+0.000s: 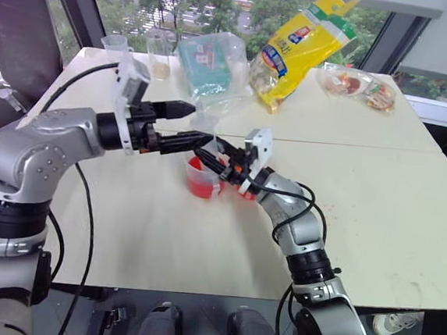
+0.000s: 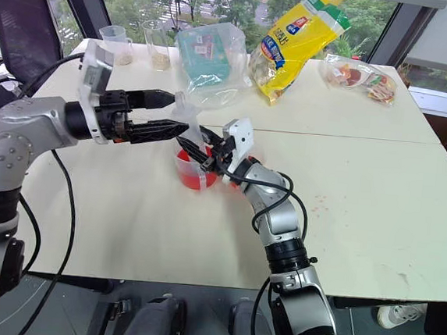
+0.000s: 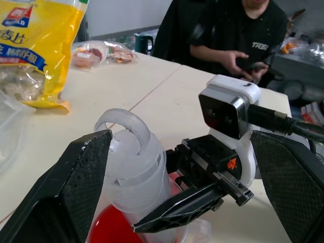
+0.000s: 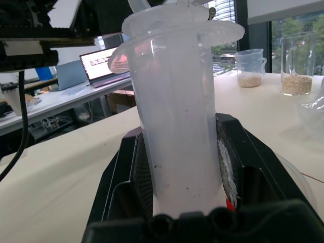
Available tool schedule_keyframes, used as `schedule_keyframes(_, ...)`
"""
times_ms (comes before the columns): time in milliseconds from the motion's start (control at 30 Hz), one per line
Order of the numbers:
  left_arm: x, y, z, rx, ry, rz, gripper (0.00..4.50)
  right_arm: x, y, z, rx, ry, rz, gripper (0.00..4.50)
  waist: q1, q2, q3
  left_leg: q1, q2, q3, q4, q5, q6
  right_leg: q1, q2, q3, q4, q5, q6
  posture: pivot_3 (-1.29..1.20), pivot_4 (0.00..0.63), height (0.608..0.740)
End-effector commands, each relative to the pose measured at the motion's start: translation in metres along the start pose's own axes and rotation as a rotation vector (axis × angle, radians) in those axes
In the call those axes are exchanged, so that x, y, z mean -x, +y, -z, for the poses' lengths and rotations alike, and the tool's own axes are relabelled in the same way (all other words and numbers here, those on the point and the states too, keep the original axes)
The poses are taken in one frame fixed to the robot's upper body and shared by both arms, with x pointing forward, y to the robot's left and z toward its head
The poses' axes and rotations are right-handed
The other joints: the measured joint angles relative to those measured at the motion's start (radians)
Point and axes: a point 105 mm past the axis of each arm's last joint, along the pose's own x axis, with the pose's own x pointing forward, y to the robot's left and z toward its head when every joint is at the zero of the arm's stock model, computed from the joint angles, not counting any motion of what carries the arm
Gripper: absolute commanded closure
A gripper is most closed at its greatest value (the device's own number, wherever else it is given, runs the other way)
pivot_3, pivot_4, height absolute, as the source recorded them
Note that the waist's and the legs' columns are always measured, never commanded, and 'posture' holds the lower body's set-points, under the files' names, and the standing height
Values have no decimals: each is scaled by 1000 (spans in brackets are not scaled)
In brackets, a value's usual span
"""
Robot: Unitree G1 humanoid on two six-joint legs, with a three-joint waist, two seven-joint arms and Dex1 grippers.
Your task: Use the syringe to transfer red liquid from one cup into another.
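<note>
A: Where's syringe (image 4: 177, 111)?
B: Upright, clamped in right tool (image 2: 209, 157) over the red cup (image 2: 193, 173).
A: Left tool (image 1: 186, 125)?
B: Wide open, plunger ring (image 3: 124, 124) betw. its fingers, nearer arm.

Not much to read here tbh. The yellow bag (image 3: 35, 45) at the back of the table (image 1: 377, 197) has a blue panel with Chinese characters; in the left wrist view I can make out something like "麦片" in dark blue on yellow, plus a small red-and-blue logo above it, too clipped to read. The person's black shirt (image 3: 253, 30) has white letters on the chest that start "TRE", the rest is cut off by an arm. The teal packet (image 1: 205, 64) inside the clear bag has print on it but it's too small to make out.
</note>
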Motion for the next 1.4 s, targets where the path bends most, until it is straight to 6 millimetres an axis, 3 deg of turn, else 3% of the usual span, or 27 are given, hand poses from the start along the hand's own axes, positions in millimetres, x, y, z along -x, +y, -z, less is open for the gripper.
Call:
schedule_keyframes(33,-3,-5,-13,-39,-35,26,0,-1,3,-9,31,-27,-22,3142,1,0,0,0,0,0,0,0,0,0,0,0,0,0,0,0,150,740)
schedule_keyframes(233,-14,-5,-10,-14,-53,45,0,-2,3,-8,36,-21,-28,3142,1,0,0,0,0,0,0,0,0,0,0,0,0,0,0,0,150,740)
schedule_keyframes(267,-16,-4,-9,-13,-55,43,255,-2,3,-8,37,-19,-29,3142,1,0,0,0,0,0,0,0,0,0,0,0,0,0,0,0,150,740)
schedule_keyframes(367,-19,-1,-9,-8,-69,35,1313,-2,3,-8,37,-16,-29,3142,1,0,0,0,0,0,0,0,0,0,0,0,0,0,0,0,150,740)
schedule_keyframes(567,-21,3,-13,-12,-90,20,4398,-2,5,-6,37,-6,-43,3142,0,0,0,0,0,0,0,0,0,0,0,0,0,0,0,0,150,740)
schedule_keyframes(1400,9,28,-70,-169,-196,-142,4458,2,16,26,3,167,-165,3142,0,0,0,0,0,0,0,0,0,0,0,0,0,0,0,0,150,740)
